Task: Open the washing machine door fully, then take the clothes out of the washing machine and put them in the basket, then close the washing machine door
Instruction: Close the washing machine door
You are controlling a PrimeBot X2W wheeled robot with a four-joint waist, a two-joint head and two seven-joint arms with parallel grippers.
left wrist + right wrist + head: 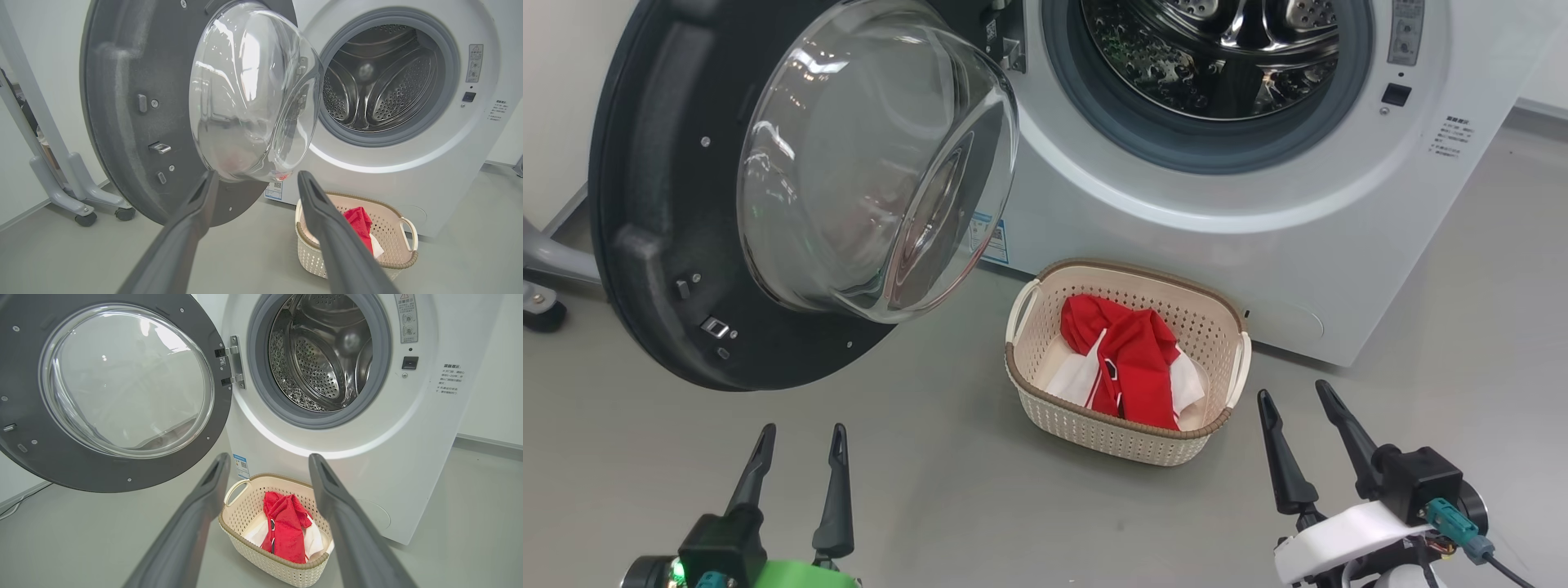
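Washing machine door (800, 188): swung wide open, left of washing machine (1176, 237). Clothes (1127, 359): lying in basket (1123, 269), on floor (947, 490) just in front. Left gripper (803, 433), right gripper (1293, 392): spread wide, empty, low. Avoid pushing on bulging glass (882, 155): likely slip. Push too weakly: likely unlatched closure.

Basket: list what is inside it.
Inside the basket lie the clothes, a red garment with white panels. They cover much of the bottom, so anything beneath them is hidden.
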